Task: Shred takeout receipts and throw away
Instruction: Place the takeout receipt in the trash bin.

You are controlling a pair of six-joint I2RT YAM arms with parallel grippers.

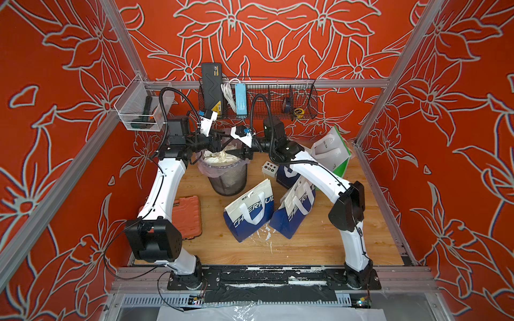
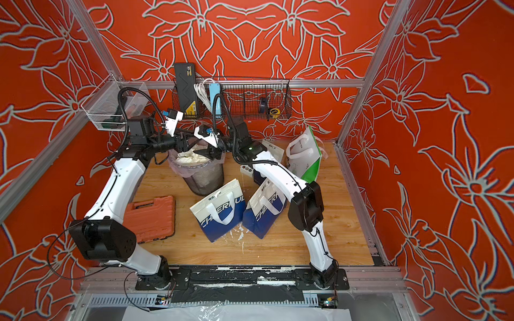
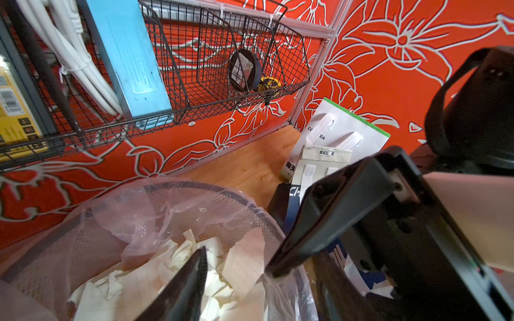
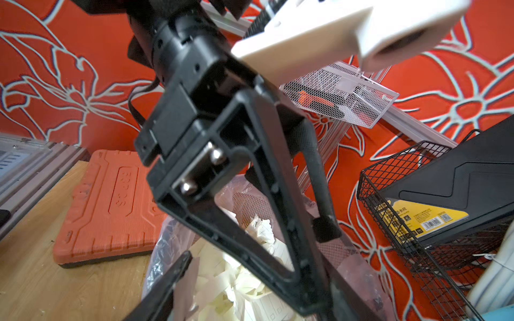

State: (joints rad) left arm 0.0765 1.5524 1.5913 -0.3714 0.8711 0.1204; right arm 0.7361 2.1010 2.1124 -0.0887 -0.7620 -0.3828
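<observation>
The walls are red with big white flower drawings, and the table [image 1: 306, 244] is light wood. Near the back of the table stands a round black mesh bin [image 1: 230, 182] with a thin see-through liner inside it. The takeout receipts [image 1: 218, 159] are in this bin, torn into many white bits that fill it close to the top. In the left wrist view a bigger slip [image 3: 244, 264] with faint lines leans on the inside wall of the bin. Both arms reach in from the sides and meet just above the bin. The left gripper [image 1: 224, 139] hangs over the paper with its two fingers spread apart, and nothing is between them. The right gripper [image 1: 230, 150] faces it, very near, also with its fingers spread and nothing in them. In front of the bin two blue and white bags [image 1: 249, 214] with white handles lie side by side. A few tiny white scraps [image 1: 267, 234] lie on the wood next to them. An orange case [image 1: 186, 216] lies flat beside the left arm. A white and green bag [image 1: 333, 150] stands in the far right corner. A black wire basket [image 1: 278, 100] hangs on the back wall.
</observation>
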